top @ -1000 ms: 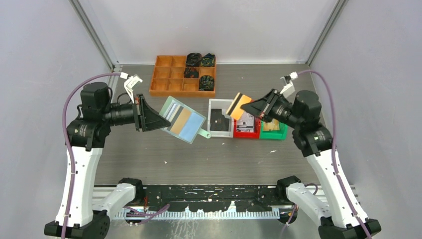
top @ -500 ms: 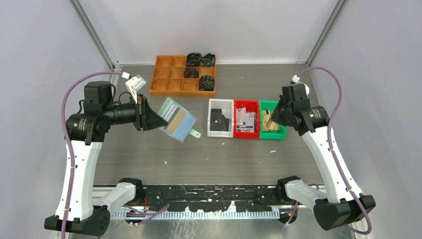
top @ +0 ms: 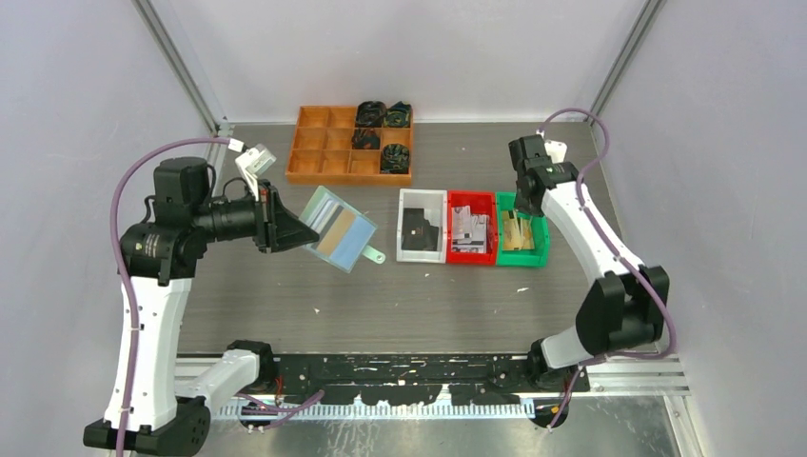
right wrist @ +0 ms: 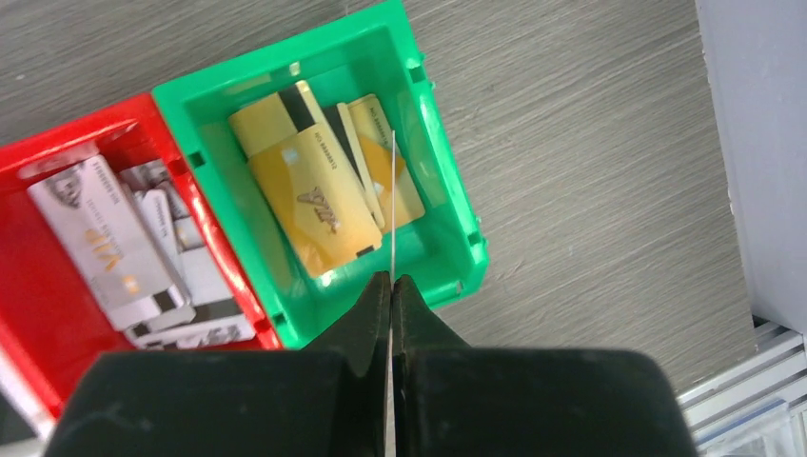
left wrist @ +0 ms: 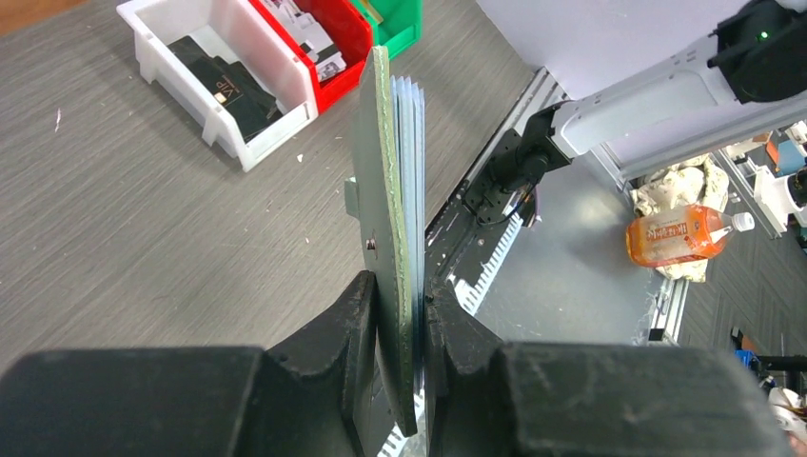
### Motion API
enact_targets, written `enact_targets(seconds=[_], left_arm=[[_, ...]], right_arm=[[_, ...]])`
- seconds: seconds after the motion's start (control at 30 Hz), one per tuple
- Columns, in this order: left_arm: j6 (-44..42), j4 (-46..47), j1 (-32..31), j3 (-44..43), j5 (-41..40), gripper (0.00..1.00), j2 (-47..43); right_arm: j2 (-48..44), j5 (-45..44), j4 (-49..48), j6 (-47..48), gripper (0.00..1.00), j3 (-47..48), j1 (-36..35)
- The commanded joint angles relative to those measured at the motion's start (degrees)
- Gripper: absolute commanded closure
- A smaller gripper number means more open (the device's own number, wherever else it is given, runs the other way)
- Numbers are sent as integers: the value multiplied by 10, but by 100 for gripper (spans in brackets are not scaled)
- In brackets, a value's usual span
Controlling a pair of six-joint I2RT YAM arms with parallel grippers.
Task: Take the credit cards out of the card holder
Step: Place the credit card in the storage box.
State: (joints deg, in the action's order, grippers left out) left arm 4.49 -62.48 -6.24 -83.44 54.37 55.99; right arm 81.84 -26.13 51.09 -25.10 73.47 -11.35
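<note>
My left gripper (top: 288, 228) is shut on the edge of the open sage-green card holder (top: 338, 228) and holds it in the air left of the bins. A tan card and blue pockets show inside it. In the left wrist view the holder (left wrist: 383, 181) stands edge-on between my fingers (left wrist: 354, 314). My right gripper (top: 526, 203) points down over the green bin (top: 543, 249). It is shut on a thin credit card (right wrist: 392, 190), seen edge-on above the gold cards (right wrist: 314, 205) that lie in the bin.
A white bin (top: 407, 198) holds a dark card, and a red bin (top: 471, 197) holds grey-white cards (right wrist: 114, 248). An orange tray (top: 328, 152) with black coiled items stands at the back. The grey walls are close on both sides.
My right arm has carried the orange card from the middle of the table to the right and turned it down over the green bin. My left gripper has drawn the holder slightly left.
</note>
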Motion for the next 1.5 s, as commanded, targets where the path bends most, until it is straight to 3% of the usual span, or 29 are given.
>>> enact_targets(seconds=[0.0, 0.3, 0.97, 1.33, 1.47], left_arm=[[9, 24, 3, -8, 31, 100, -15], [14, 21, 3, -7, 41, 100, -19], [22, 22, 3, -16, 45, 100, -18], [22, 18, 3, -18, 44, 100, -14], [22, 19, 3, -17, 44, 100, -14]], right_arm=[[45, -34, -41, 20, 99, 34, 6], [84, 136, -109, 13, 99, -2, 7], [84, 215, -148, -11, 99, -66, 60], [50, 124, -129, -2, 65, -75, 62], [15, 92, -128, -9, 58, -68, 62]])
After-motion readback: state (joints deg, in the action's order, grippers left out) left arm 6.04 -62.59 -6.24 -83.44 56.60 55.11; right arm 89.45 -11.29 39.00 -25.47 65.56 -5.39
